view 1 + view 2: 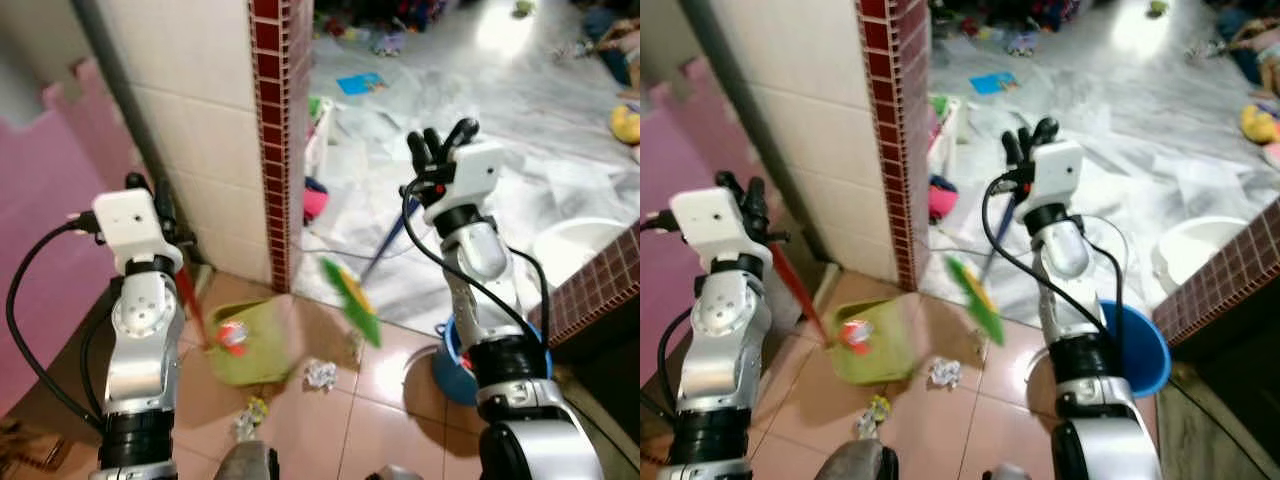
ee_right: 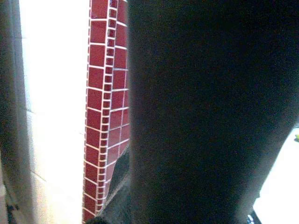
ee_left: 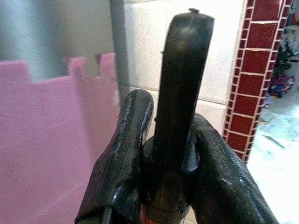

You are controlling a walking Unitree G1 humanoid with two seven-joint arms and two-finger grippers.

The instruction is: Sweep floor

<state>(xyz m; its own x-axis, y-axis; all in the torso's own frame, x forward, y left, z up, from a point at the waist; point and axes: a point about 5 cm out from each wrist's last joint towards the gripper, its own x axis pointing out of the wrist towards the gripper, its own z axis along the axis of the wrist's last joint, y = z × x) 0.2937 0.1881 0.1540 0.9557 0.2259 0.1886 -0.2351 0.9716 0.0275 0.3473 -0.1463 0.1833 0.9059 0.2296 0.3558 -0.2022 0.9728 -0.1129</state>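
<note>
**Dustpan and broom both in hand over the tiled floor**

The left gripper (image 1: 150,200) has its jaws closed round the black top of the dustpan handle (image 3: 180,93); the red shaft runs down to the green dustpan (image 1: 250,345), which rests on the floor (image 1: 400,420) by the foot of the red-tiled pillar (image 1: 272,130). A red-and-white scrap lies in the pan. The right gripper (image 1: 440,145) is clamped on the broom's blue stick (image 1: 385,245), raised near the pillar; the green broom head (image 1: 352,298), blurred, hangs just above the tiles beside the dustpan. Crumpled paper (image 1: 320,374) lies between them, another bit (image 1: 250,415) nearer. A blue bucket (image 1: 1135,350) stands behind the right arm.
</note>
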